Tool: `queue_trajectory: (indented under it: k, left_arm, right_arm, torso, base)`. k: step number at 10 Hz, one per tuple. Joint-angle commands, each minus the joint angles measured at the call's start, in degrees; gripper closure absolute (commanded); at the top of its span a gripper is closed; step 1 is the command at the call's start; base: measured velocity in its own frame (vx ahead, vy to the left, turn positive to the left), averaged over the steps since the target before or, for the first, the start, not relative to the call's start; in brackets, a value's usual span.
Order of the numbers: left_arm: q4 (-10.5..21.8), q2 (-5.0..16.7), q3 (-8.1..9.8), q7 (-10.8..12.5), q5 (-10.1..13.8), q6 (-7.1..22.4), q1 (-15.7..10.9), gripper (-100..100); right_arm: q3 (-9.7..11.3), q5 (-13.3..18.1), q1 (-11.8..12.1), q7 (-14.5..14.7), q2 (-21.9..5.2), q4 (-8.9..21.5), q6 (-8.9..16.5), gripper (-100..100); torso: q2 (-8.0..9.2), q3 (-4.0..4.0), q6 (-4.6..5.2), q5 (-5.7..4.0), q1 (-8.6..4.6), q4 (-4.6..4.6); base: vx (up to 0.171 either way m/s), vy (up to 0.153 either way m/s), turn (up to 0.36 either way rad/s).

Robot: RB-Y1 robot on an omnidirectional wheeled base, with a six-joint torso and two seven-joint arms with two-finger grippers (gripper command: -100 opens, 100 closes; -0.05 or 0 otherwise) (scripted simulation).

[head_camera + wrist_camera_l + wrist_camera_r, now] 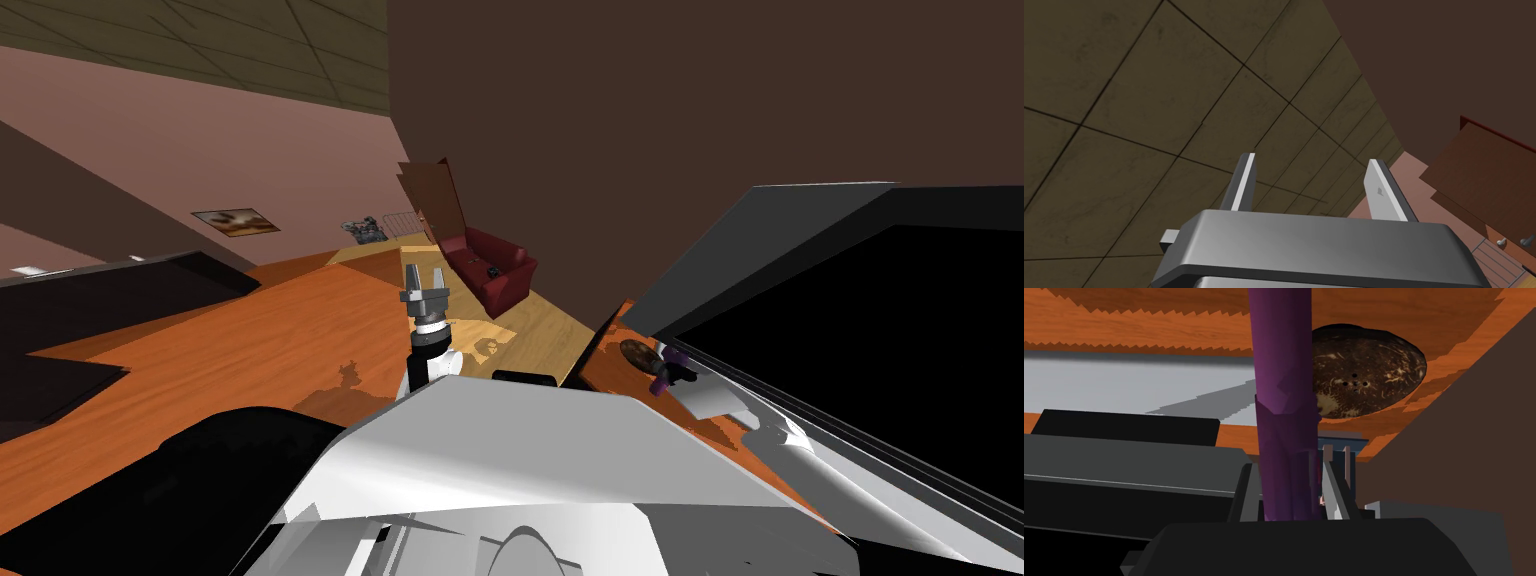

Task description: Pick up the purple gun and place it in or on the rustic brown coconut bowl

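A long purple gun [1284, 413] rises between the fingers of my right gripper [1289, 498], which is shut on its lower part. Just past the gun lies the dark brown speckled coconut bowl [1369, 373] on an orange wooden top [1124, 323]. The head view shows the bowl [636, 352] near the top's corner, with the purple gun [663, 380] and my right gripper [680, 371] right beside it. Whether the gun touches the bowl is hidden. My left gripper [426, 272] is raised in front of my chest, away from the table, with its fingers [1245, 182] open and nothing between them.
A large black screen [880, 330] on a pale grey base [720, 400] stands on the wooden top close behind the gun. A brown wall [600, 150] rises beside the bowl. A red sofa [495, 270] sits farther off on the floor, and dark furniture [100, 300] stands at the left.
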Motion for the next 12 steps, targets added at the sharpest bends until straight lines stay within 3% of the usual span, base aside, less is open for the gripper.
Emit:
queue_trajectory:
  k: [1, 3, 4, 5, 9, 10, 11, 12]
  left_arm:
    - [0.0, 0.0, 0.0, 0.0, 0.0, 0.0, 0.0, 0]
    - [0.0, 0.0, 0.0, 0.0, 0.0, 0.0, 0.0, 0]
    - [0.0, 0.0, 0.0, 0.0, 0.0, 0.0, 0.0, 0]
    - [0.0, 0.0, 0.0, 0.0, 0.0, 0.0, 0.0, 0]
    - [0.0, 0.0, 0.0, 0.0, 0.0, 0.0, 0.0, 0]
    - [0.0, 0.0, 0.0, 0.0, 0.0, 0.0, 0.0, 0]
    - [0.0, 0.0, 0.0, 0.0, 0.0, 0.0, 0.0, 0]
    - [0.0, 0.0, 0.0, 0.0, 0.0, 0.0, 0.0, 0]
  right_arm:
    - [-0.7, -1.2, -0.7, -0.2, -1.8, -0.5, 0.0, 100]
    - [-1.2, -2.5, -0.9, -0.5, -3.4, -1.3, 0.3, 100]
    - [-0.5, -2.6, 0.4, -0.4, -2.5, -1.7, 1.0, 100]
    - [-0.4, -2.7, 0.4, -0.5, -2.4, -1.7, 1.0, -100]
    - [-0.4, -2.7, 0.4, -0.5, -2.4, -1.7, 1.0, -100]
    - [-0.4, -2.7, 0.4, -0.5, -2.4, -1.7, 1.0, 0]
    - [-2.8, -5.6, 0.7, 2.4, -2.0, -1.6, 0.3, -100]
    - [-2.8, -6.5, 0.7, 3.7, -2.0, -1.6, 0.3, -100]
  torso:
    - [0.0, 0.0, 0.0, 0.0, 0.0, 0.0]
    - [-0.41, -0.02, -0.63, 0.48, -0.23, 0.39]
    - [-0.75, -0.1, -0.98, 0.77, -0.48, 0.58]
    - [-0.84, -0.14, -1.07, 0.78, -0.65, 0.59]
    - [-0.79, -0.12, -1.07, 0.75, -0.71, 0.6]
    - [-0.79, -0.12, -1.07, 0.75, -0.71, 0.6]
    - [-0.79, -0.12, -1.07, 0.75, -0.71, 0.6]
    - [-0.99, -0.22, -1.0, 0.78, -0.6, 0.56]
  base:
    - [0.124, -0.006, -0.02]
    - [0.117, -0.027, 0.002]
    - [0.038, -0.012, -0.007]
    - [0.0, 0.0, 0.0]
    - [0.0, 0.0, 0.0]
    - [0.0, 0.0, 0.0]
    - [0.077, 0.028, -0.281]
    - [0.105, 0.04, -0.201]
